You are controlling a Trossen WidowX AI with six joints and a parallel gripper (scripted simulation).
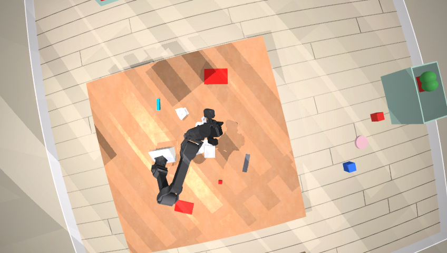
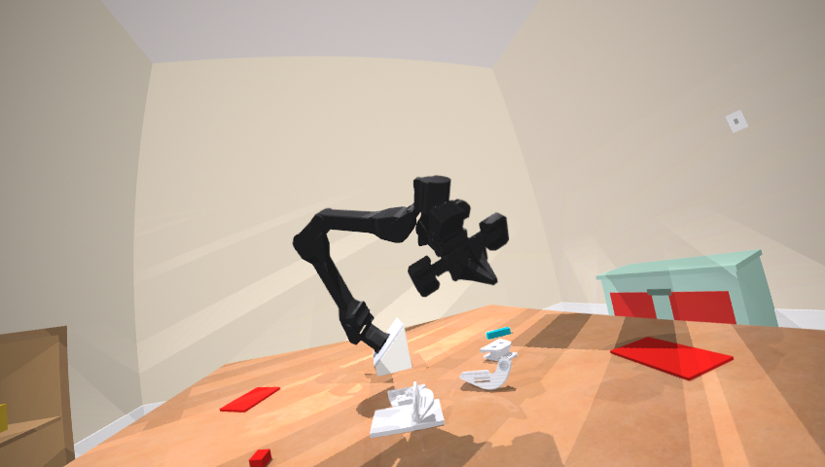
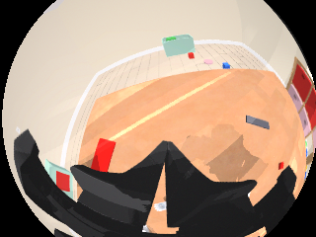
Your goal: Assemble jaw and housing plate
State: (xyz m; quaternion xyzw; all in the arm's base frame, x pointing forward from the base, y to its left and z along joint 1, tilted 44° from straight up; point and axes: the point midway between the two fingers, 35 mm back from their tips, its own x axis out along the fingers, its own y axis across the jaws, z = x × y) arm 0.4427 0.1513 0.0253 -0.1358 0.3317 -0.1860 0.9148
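Note:
My gripper is shut and empty, with its fingertips together high above the table. The white base lies on the table below it, with a white jaw standing on it; pins and teeth are too small to tell. The loose white jaw lies on the table apart from the base, partly hidden by the gripper in the top view. The white housing plate lies behind that jaw, off the base. White bits show between the finger bodies in the wrist view.
The arm's white wedge mount stands left of the base. Red mats, a cyan block, a grey bar and a small red cube lie on the table.

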